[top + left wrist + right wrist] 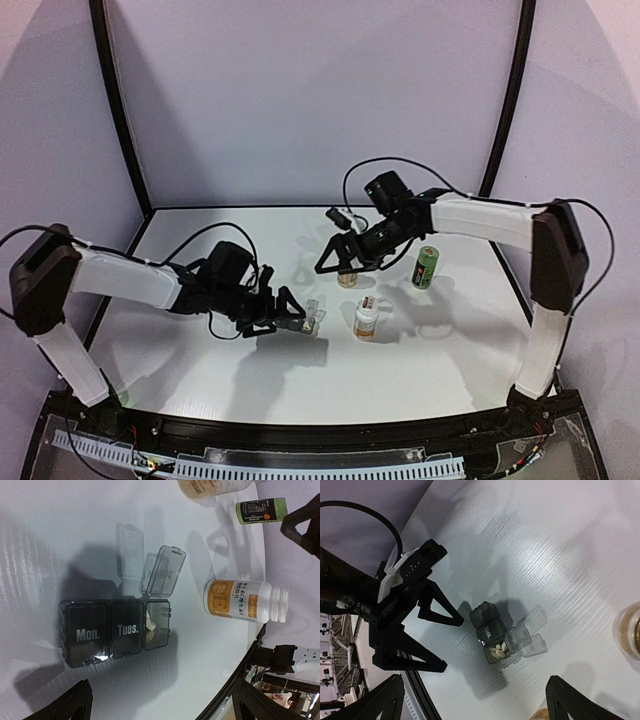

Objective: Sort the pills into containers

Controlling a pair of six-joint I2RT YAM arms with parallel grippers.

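You have bright, even overhead light on the white table [180, 370], with soft grey shadows lying across its middle. In your left wrist view a dark shadow surrounds the containers [117, 630], whose closed lids [87, 635] show small glare, and the amber bottle [210, 487] at the top edge is blurred.

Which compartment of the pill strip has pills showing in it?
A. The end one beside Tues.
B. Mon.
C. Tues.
A: pale pills lie in the open end compartment beside Tues., while none show in Tues. or Mon..
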